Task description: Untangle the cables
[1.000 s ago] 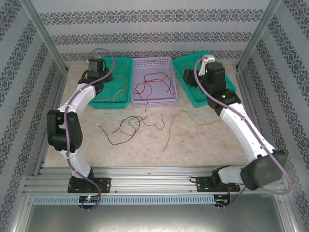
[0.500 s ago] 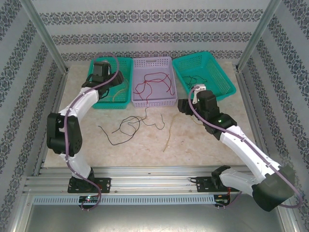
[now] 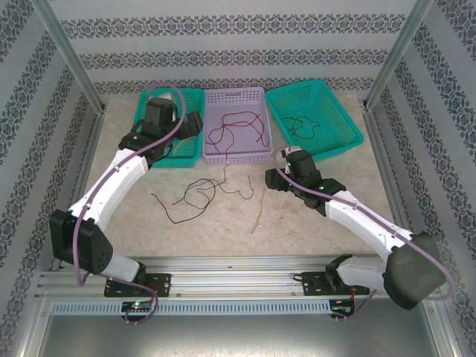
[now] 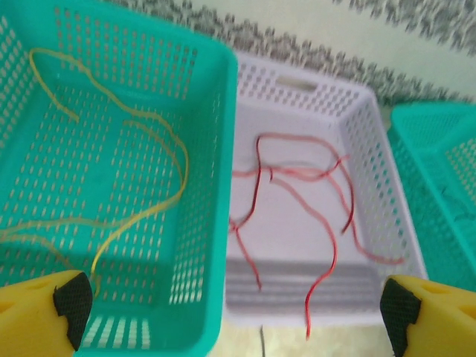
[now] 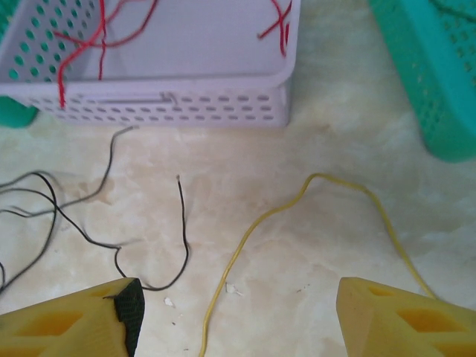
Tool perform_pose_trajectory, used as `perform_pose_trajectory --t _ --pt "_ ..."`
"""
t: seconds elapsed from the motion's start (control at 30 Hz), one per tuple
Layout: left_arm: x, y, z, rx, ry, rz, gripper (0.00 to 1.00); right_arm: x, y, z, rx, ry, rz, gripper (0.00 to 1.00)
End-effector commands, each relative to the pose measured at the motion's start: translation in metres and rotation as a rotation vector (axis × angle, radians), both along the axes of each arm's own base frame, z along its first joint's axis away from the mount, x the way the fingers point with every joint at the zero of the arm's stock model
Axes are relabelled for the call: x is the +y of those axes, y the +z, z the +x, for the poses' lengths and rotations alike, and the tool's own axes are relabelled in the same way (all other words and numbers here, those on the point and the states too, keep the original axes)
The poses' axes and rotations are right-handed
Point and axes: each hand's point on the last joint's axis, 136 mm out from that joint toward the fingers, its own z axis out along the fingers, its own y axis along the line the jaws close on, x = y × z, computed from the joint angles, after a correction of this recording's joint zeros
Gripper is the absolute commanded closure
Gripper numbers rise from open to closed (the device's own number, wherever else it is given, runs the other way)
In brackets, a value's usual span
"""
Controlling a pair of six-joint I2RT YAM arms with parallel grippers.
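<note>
Yellow cables (image 4: 184, 175), red cables (image 4: 256, 178) and black cables (image 3: 301, 125) lie in baskets (image 3: 235, 90) at 11, 12 and 1 o'clock; black tangle (image 3: 195, 190) and loose yellow cable (image 5: 262, 214) remain at worktop (image 3: 297, 227) centre; left claw (image 4: 234, 306) and right claw (image 5: 238, 309) stand open.

White arm shells (image 3: 115, 182), black joints (image 3: 74, 242), purple cables (image 3: 178, 111) — yellow fingers (image 4: 33, 316), black-padded.

in the right wrist view the yellow wire (image 5: 321, 176) leaves the bottom edge between the fingers (image 5: 74, 320), and its other end is hidden behind the finger on the view's right. black wires (image 5: 56, 210) above the other finger are cut by the left edge. in the left wrist view, the teal basket (image 4: 439, 186) past the finger on the view's right is blurred and cut off.
</note>
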Motion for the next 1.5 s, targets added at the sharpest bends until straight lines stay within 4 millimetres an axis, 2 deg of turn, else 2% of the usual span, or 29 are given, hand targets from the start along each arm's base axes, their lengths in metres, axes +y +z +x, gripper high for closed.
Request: perform_pose_trajectory --t 0.0,0.1,0.37,0.47,0.6,0.77,0.93,1.1,1.17,1.27,1.33,1.47 --pt "0.014 -0.026 -0.032 0.091 0.041 0.065 0.00 0.009 -0.014 -0.002 0.039 0.021 0.013 0.30" --pt "0.013 -0.046 -0.050 0.135 0.040 0.093 0.00 0.015 -0.028 -0.001 0.084 0.047 0.000 0.30" --pt "0.013 -0.099 -0.082 0.228 0.034 0.100 0.00 0.029 -0.066 0.006 0.203 0.098 -0.085 0.31" --pt "0.014 -0.113 -0.091 0.245 0.030 0.112 0.00 0.032 -0.071 0.012 0.220 0.077 -0.087 0.31" --pt "0.015 -0.121 -0.096 0.249 0.027 0.124 0.00 0.033 -0.079 0.030 0.237 0.043 -0.108 0.31" --pt "0.018 -0.116 -0.098 0.236 0.031 0.140 0.00 0.027 -0.098 0.041 0.287 0.012 -0.168 0.33" --pt "0.017 -0.117 -0.097 0.237 0.028 0.139 0.00 0.017 -0.118 0.040 0.344 -0.017 -0.199 0.34" --pt "0.017 -0.130 -0.100 0.260 0.029 0.138 0.00 0.015 -0.124 0.040 0.349 -0.031 -0.184 0.37" --pt "0.017 -0.136 -0.100 0.268 0.031 0.138 0.00 0.015 -0.126 0.044 0.349 -0.033 -0.187 0.42" --pt "0.018 -0.142 -0.101 0.283 0.034 0.149 0.00 0.013 -0.131 0.046 0.358 -0.032 -0.195 0.65" --pt "0.019 -0.146 -0.102 0.290 0.035 0.151 0.00 0.010 -0.131 0.046 0.358 -0.036 -0.187 0.76" --pt "0.019 -0.155 -0.105 0.301 0.041 0.142 0.00 0.006 -0.118 0.044 0.332 -0.043 -0.173 0.96"
